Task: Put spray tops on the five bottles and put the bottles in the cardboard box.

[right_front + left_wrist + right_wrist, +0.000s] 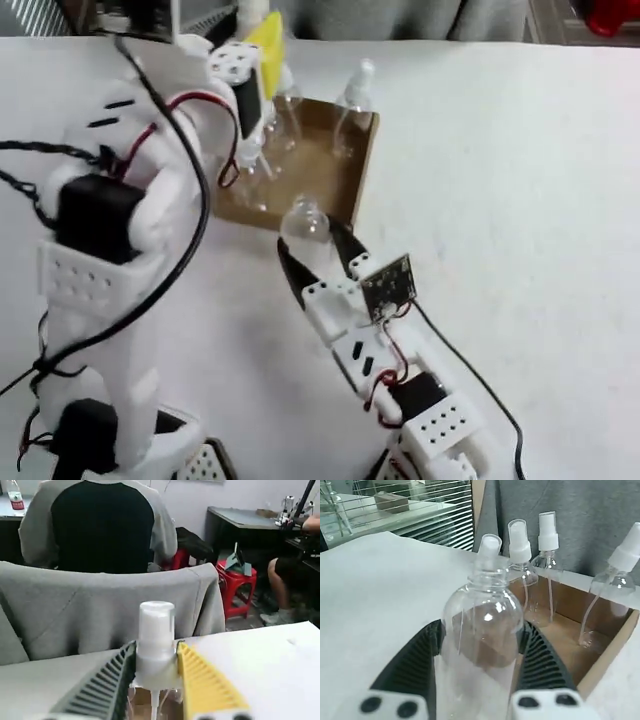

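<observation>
Nearly finished, judging from the count. Standing inside the cardboard box, just beyond the tips of the right tool: four capped bottles, clear and upright. Counted with some caution, with one of them half hidden behind the held bottle's neck. Nothing else to make out in the box.

Right tool closed on the fifth bottle, also clear and upright, gripped by the belly, with the neck open and no top on. Held at the near wall of the box, and outside it as far as can be told. Resting on the table or lifted a little: cannot tell.

Left tool closed on the last spray top, gripped at the collar, with the cap above the tips and the thin tube hanging below them, raised over the box.

Left to do, by this judgement: lowering the top into the open neck, fastening it, then setting this bottle in the box beside the other four.
</observation>
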Robot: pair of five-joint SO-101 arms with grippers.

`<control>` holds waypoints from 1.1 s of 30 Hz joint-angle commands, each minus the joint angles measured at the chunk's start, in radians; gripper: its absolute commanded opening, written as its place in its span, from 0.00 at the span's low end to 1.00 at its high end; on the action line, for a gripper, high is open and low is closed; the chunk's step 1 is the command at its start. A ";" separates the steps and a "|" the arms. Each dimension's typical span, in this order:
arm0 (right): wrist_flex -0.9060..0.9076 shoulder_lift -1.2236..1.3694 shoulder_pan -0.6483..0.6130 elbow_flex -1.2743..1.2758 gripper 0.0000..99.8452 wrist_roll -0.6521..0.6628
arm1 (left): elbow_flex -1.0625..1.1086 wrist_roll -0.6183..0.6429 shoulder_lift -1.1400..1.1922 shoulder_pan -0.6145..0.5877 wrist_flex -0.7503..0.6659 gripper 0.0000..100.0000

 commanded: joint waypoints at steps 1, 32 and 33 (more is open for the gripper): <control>0.008 -0.013 -0.007 0.012 0.02 0.014 | 0.058 -0.006 -0.018 0.018 -0.072 0.02; 0.036 -0.013 -0.005 0.012 0.02 0.015 | 0.658 -0.014 -0.417 0.145 -0.503 0.02; 0.036 -0.013 -0.005 0.012 0.02 0.015 | 0.675 -0.014 -0.420 0.140 -0.525 0.02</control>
